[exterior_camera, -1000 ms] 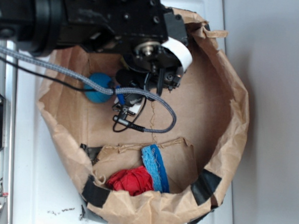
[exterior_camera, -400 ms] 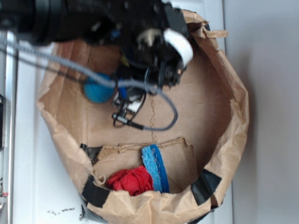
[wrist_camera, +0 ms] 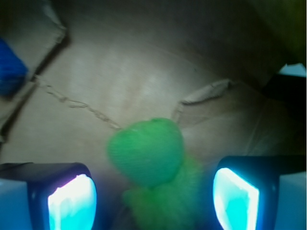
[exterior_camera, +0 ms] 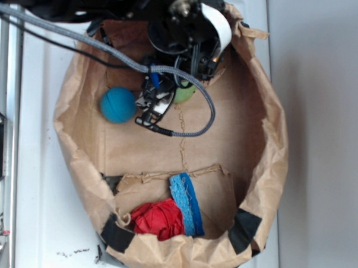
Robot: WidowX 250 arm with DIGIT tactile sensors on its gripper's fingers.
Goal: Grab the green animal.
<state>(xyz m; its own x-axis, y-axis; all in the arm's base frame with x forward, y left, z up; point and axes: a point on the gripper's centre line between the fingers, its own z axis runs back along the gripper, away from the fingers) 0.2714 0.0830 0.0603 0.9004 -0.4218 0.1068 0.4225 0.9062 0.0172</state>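
The green animal point(wrist_camera: 148, 158) lies on the brown paper floor between my two fingers in the wrist view, with its round head toward the far side and its fuzzy body below. In the exterior view only a pale green bit of the green animal point(exterior_camera: 184, 94) shows under the arm. My gripper point(wrist_camera: 153, 199) is open, one pad on each side of the toy, with gaps to both. In the exterior view the gripper point(exterior_camera: 180, 86) hangs low in the back of the paper bag.
A teal-blue ball point(exterior_camera: 118, 104) lies to the left of the gripper. The crumpled paper bag wall point(exterior_camera: 273, 144) rings the workspace. A red cloth point(exterior_camera: 157, 217) and a blue strip point(exterior_camera: 185, 204) lie at the front by a folded flap. A braided cable point(exterior_camera: 191, 131) loops below the arm.
The arm has moved toward the back of the bag, uncovering the ball and a bit of the green animal. The bag's rim has shifted slightly.
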